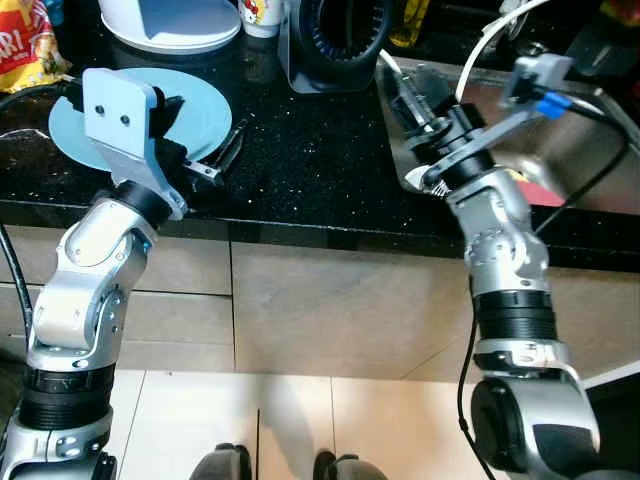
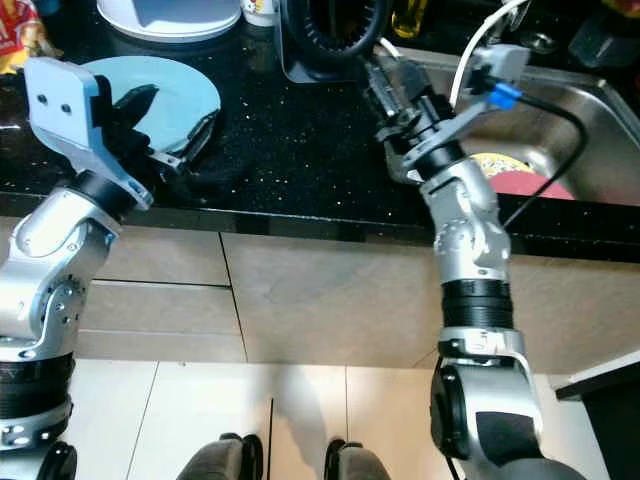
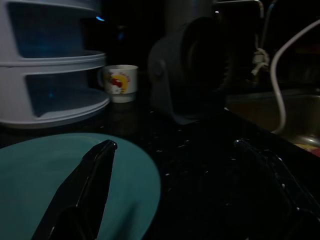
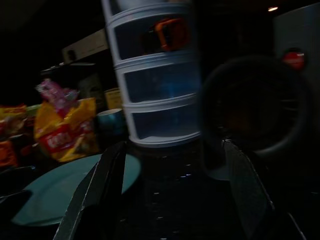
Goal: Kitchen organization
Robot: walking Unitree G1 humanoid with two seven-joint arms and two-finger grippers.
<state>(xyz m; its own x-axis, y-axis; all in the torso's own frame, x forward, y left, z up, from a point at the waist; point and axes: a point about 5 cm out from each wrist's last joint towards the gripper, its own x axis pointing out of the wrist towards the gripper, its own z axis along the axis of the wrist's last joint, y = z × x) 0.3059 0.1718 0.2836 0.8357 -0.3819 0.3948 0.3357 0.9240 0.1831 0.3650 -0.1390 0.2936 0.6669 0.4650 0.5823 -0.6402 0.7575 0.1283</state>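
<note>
A light blue plate (image 1: 205, 108) lies on the black speckled counter (image 1: 300, 170) at the left. My left gripper (image 1: 205, 125) is open at the plate's right rim. One finger (image 3: 95, 170) reaches over the plate (image 3: 30, 185) and the other finger (image 3: 265, 165) is over bare counter. My right gripper (image 1: 408, 98) is open and holds nothing. It hovers at the left edge of the steel sink (image 1: 570, 150) and points toward a black round appliance (image 1: 345, 40).
A white stacked container (image 1: 170, 25) and a small printed mug (image 1: 262, 15) stand behind the plate. A snack bag (image 1: 25, 45) lies at the far left. A red and yellow item (image 2: 510, 175) sits in the sink. A white cable (image 1: 490, 40) hangs over the sink.
</note>
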